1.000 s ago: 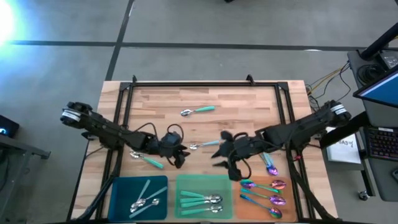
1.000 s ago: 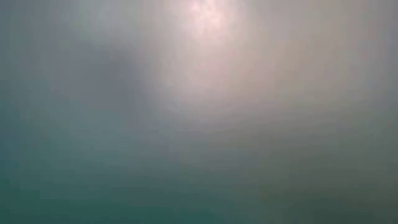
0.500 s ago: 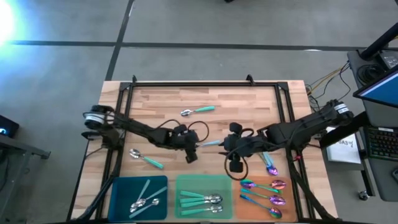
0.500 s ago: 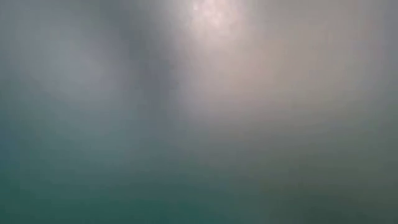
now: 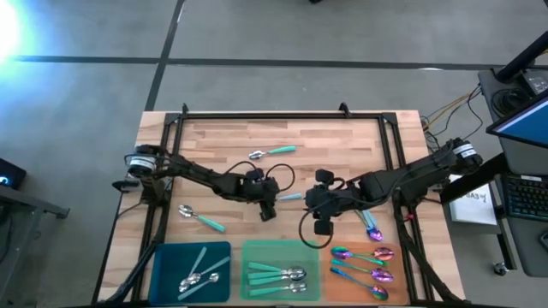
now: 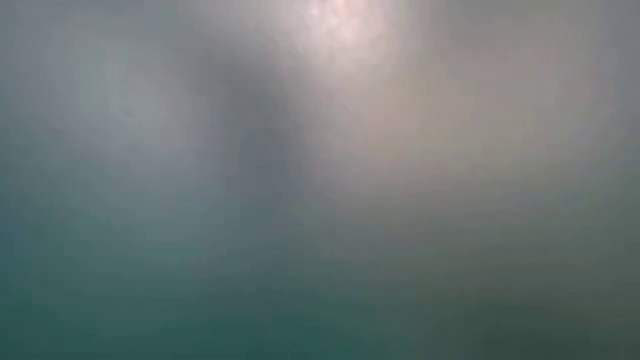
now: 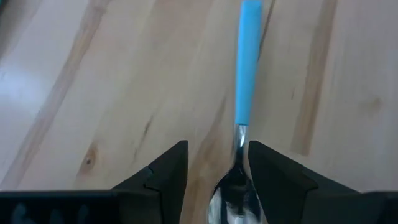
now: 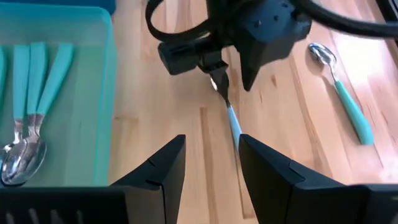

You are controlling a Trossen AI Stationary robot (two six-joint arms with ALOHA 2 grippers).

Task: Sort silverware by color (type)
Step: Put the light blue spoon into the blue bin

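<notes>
the left gripper point(image 5: 269, 203) stands at mid-table with its jaws apart, straddling the bowl end of a blue-handled spoon point(image 7: 249, 68) that lies flat on the table point(image 5: 342, 141); nothing is lifted yet. the right gripper point(image 5: 315, 205) waits just beside the handle end, jaws parted and empty. to do this well: lower until both fingers point(image 7: 163, 171) meet the wood, close squarely across the neck, lift level, then carry it to the blue tray point(image 5: 167, 257). risk: the thin metal may slip or pivot.
</notes>
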